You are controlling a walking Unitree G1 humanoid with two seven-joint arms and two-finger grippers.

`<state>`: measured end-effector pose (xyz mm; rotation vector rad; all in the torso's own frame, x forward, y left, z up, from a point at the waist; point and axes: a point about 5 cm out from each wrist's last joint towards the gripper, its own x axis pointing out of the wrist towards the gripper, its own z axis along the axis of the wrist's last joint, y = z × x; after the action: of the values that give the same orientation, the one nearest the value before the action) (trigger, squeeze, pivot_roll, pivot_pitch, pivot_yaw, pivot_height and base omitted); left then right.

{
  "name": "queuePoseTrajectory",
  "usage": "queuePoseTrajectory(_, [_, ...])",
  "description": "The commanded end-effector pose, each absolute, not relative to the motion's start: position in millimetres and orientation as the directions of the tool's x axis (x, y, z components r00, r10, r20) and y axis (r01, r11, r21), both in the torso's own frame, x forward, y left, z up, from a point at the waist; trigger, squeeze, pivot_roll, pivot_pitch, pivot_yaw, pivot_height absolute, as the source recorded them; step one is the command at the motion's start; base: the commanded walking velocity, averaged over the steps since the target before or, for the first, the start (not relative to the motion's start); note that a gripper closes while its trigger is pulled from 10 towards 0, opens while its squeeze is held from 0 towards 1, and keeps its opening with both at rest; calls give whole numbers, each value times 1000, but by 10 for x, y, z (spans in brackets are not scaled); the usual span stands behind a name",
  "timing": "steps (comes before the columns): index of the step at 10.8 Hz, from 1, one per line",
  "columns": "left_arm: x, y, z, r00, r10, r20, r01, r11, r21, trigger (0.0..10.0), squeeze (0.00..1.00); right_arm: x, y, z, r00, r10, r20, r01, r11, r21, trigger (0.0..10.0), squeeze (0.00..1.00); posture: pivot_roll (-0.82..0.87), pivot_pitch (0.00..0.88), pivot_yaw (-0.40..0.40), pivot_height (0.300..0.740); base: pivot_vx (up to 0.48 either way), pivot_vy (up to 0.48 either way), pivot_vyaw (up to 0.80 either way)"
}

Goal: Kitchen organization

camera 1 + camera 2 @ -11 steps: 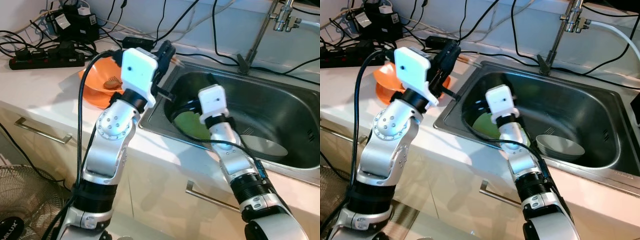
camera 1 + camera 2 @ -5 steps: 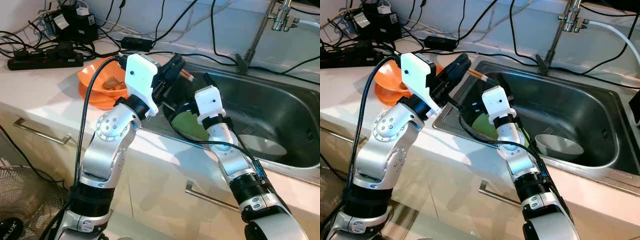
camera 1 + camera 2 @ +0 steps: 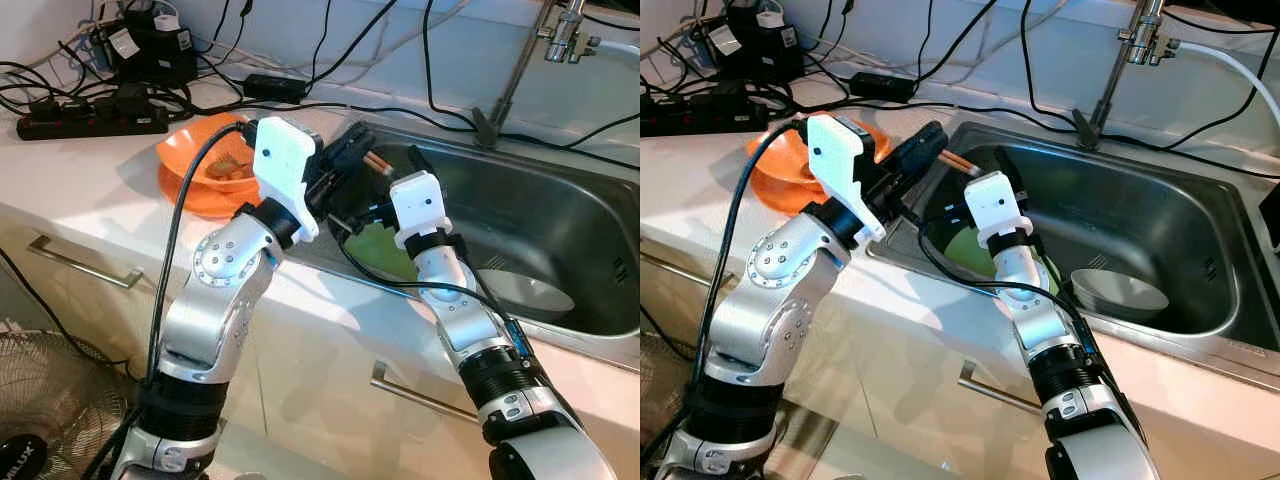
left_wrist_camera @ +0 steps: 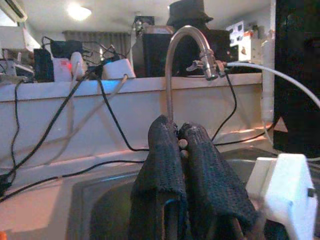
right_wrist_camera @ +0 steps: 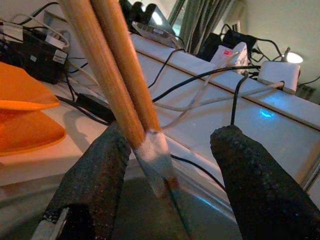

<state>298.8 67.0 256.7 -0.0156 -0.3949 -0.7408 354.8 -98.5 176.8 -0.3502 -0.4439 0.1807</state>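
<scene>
On the table (image 3: 80, 190), an orange bowl (image 3: 190, 175) sits just left of the sink (image 3: 560, 215). The left tool (image 3: 352, 158), fingers pinched on a pair of wooden chopsticks (image 3: 374, 160), has shifted only slightly in the last second, over the sink's left rim. Beside it the right tool (image 5: 165, 165) stands wide, the chopsticks between its fingers: judged a handover under way. A green plate (image 3: 385, 250) and grey bowl (image 3: 525, 292) lie in the basin.

Orange bowl (image 3: 195, 170) on pale surface (image 3: 80, 185) | tan wooden chopsticks (image 5: 112, 65) (silver-tipped) | steel-grey sink (image 3: 560, 215) | green plate (image 3: 385, 250) | black-fingered left pincer (image 4: 181, 145)
</scene>
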Motion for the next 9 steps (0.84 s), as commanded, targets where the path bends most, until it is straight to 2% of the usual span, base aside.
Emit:
queuePoseTrajectory(1, [2947,647,2605,645,-670,368,681,722,122,10000,0,3557,-962,1807,882,256,396,-106,926,-363,10000,0,252,23,-29,740,0,0,0])
queuePoseTrajectory(7, [2937,676,2615,642,-681,353,695,711,107,10000,0,3542,-903,1771,881,282,380,-145,925,-350,10000,0,251,18,-17,740,0,0,0])
queuePoseTrajectory(8, [2933,682,2599,643,-683,347,696,710,106,10000,0,3543,-905,1767,881,285,377,-146,923,-355,431,0,253,13,-18,740,0,0,0])
queuePoseTrajectory(9, [2930,692,2591,644,-684,343,697,709,105,10000,0,3546,-898,1764,882,285,376,-146,923,-357,0,0,251,7,-14,740,0,0,0])
